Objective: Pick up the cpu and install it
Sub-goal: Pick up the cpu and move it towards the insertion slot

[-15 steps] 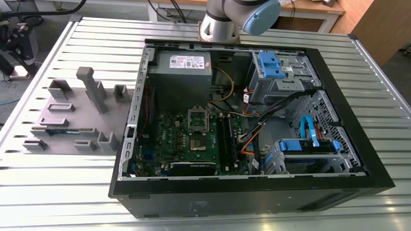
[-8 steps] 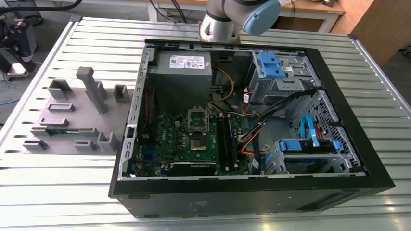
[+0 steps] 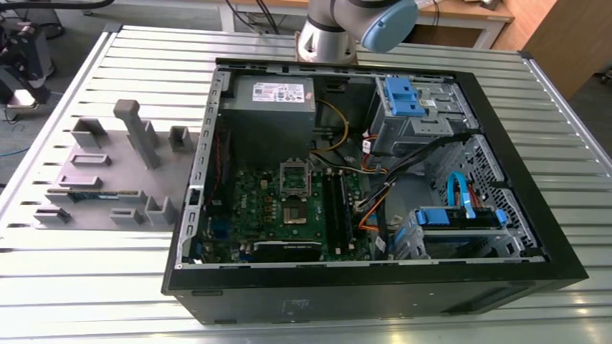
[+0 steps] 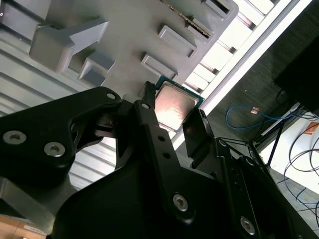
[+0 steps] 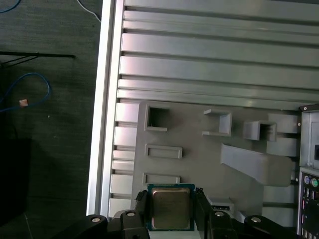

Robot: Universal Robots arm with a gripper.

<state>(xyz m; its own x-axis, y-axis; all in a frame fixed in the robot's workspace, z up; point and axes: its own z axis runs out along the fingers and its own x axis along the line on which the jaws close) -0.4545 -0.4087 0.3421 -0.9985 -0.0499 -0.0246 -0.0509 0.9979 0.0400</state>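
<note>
Your gripper (image 5: 171, 215) is clamped on the cpu (image 5: 171, 206), one finger each side, silver top facing the cams in both wrist views. You've got it over the grey parts tray (image 5: 199, 164), nr the tray edge by the table (image 5: 199, 64) rim. PC case (image 3: 383, 294) lies open beside the tray.

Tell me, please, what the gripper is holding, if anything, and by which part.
The gripper holds the small flat square cpu with a shiny silver metal top, clamped by two opposite side edges between its black fingers.
</note>
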